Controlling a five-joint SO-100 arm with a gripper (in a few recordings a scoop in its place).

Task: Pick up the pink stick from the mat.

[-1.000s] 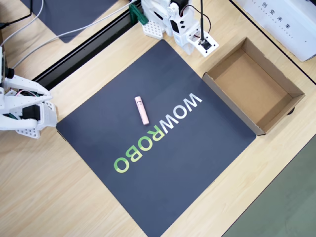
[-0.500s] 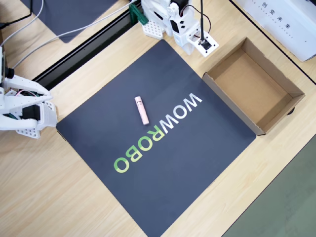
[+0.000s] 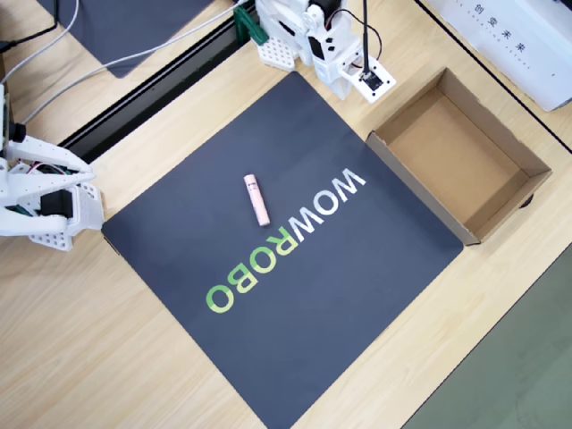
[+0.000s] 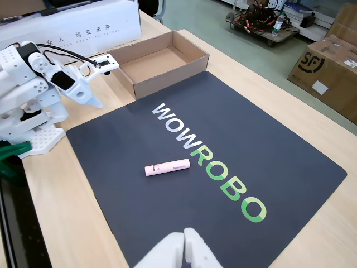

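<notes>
While the pink stick (image 4: 167, 167) lay flat mid-mat (image 4: 268, 139), the distant gripper (image 4: 89, 92), jaw state indiscernible, needed a crosswise, centred approach.

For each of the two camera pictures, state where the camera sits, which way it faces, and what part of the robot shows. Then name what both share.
Overhead view: above the table, looking straight down; white arm at the top edge, pincer.
Wrist view: low at the mat's edge, facing across the mat toward the cardboard box; arm at left, pincer.
Shared: pink stick, mat lettering, box.
</notes>
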